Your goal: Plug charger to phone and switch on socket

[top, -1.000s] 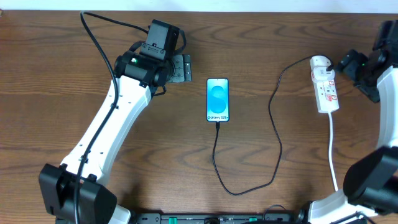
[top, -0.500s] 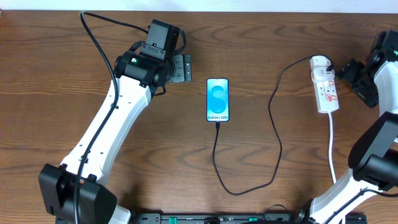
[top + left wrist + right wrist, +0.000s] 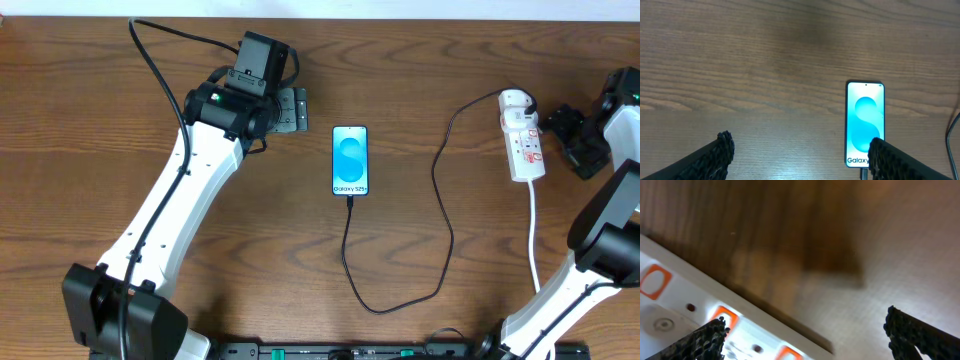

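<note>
1. Left end effector (image 3: 292,110): the jaws are spread wide and hold nothing. It is positioned over the brown wood-grain surface (image 3: 100,120), near the left side of the phone and clear of it. In the left wrist view, its two black textured fingers (image 3: 720,155) frame wood and part of the phone.

2. Slim rectangular smartphone with a light-blue and white screen (image 3: 350,160): it lies flat at the centre of the surface, screen up.

3. Thin black charger cable (image 3: 343,250): its connector meets the phone's near edge. The cable loops toward the robot, then runs right and away to the rounded end of the power strip.

4. White elongated power strip with red marks (image 3: 523,140): it lies flat at the right of the surface, its white cord trailing toward the robot.

5. Right end effector (image 3: 563,140): the jaws are spread wide and empty, just beside the strip's right edge.
</note>
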Controlling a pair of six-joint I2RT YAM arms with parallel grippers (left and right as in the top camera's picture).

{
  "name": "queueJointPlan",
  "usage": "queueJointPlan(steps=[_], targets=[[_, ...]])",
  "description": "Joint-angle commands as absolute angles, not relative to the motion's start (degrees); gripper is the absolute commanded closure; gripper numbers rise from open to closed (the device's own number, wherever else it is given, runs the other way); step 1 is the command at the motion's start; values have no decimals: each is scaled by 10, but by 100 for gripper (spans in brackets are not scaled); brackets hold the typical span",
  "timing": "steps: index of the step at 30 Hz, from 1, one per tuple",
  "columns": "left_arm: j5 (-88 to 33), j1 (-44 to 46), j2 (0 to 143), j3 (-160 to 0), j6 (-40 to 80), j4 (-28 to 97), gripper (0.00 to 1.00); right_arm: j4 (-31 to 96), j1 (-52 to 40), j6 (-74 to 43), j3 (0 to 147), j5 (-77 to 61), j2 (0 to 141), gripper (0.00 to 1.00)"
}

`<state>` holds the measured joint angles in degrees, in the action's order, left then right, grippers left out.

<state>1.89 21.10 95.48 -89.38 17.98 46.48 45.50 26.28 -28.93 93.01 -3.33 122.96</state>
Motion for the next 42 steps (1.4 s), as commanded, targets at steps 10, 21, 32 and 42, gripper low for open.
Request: queueJointPlan(steps=[10, 21, 32, 42], targets=[[30, 211, 958, -897, 176, 467, 13, 448, 262, -304, 932, -57, 1235, 1], [31, 211, 958, -897, 176, 467, 13, 446, 262, -304, 920, -57, 1239, 1], [30, 211, 958, -897, 176, 467, 13, 445, 262, -304, 901, -36, 1239, 1], [30, 211, 958, -897, 176, 467, 13, 428, 262, -304, 884, -70, 1239, 1]])
